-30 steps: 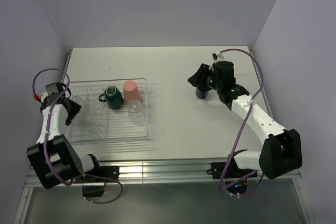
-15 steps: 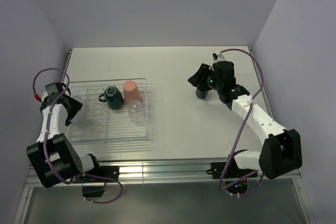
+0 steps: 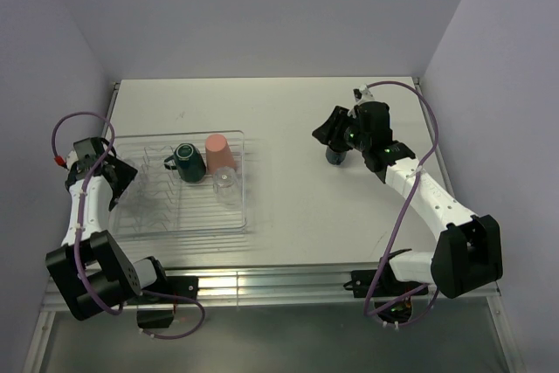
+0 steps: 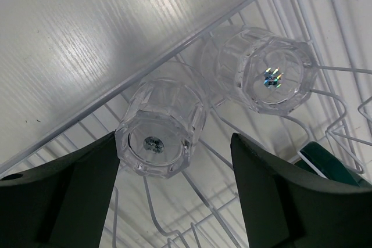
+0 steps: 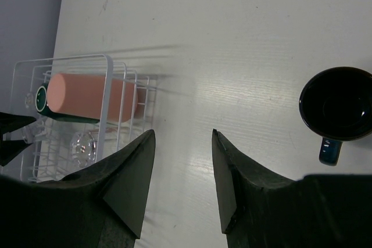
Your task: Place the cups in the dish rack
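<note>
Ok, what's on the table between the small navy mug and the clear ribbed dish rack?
Nothing: only white tabletop separates the small navy mug from the clear ribbed dish rack, as the right wrist view shows.

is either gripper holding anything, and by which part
Nothing is held. The left gripper is open around a glass standing in the rack; the right gripper is open, apart from the navy mug.
</note>
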Robot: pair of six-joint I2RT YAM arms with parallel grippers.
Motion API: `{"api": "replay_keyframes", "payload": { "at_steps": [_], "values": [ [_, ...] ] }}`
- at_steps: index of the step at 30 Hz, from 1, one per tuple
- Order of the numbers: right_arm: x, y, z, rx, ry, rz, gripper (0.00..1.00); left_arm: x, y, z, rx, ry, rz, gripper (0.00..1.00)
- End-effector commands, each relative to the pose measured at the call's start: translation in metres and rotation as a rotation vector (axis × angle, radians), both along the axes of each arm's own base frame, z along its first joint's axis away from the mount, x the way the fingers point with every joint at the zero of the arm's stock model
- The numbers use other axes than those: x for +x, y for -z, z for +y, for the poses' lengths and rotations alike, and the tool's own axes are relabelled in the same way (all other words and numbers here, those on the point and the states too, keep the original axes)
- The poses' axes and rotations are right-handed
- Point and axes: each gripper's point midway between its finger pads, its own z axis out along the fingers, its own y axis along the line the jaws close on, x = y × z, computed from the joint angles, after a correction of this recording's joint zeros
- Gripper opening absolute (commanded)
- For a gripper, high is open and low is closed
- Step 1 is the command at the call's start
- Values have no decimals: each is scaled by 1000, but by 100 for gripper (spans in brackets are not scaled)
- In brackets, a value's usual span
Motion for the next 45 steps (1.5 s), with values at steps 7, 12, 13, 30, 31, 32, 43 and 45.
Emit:
{"api": "replay_keyframes", "payload": {
  "at_steps": [7, 12, 13, 30, 31, 32, 43, 45],
  "values": [
    [5, -9, -2, 7, 2, -43, 51, 12, -19, -1, 0, 24, -77, 79],
    [6, -8, -2, 6, 4, -42, 51, 14, -21, -1, 2, 24, -85, 79],
    [6, -8, -2, 5, 5, -40, 51, 14, -22, -1, 2, 26, -88, 78],
    [7, -6, 0, 7, -2, -37, 51, 28, -35, 4, 8, 13, -130, 78],
    [7, -6, 0, 7, -2, -37, 51, 28, -35, 4, 7, 12, -129, 78],
    [7, -6, 0, 8, -3, -36, 51, 28, -34, 4, 7, 13, -127, 78],
    [7, -5, 0, 7, -5, -36, 51, 32, -29, 5, -1, 7, -139, 77],
    [7, -4, 1, 6, -7, -33, 51, 32, -29, 4, -4, 8, -142, 77]
  ]
}}
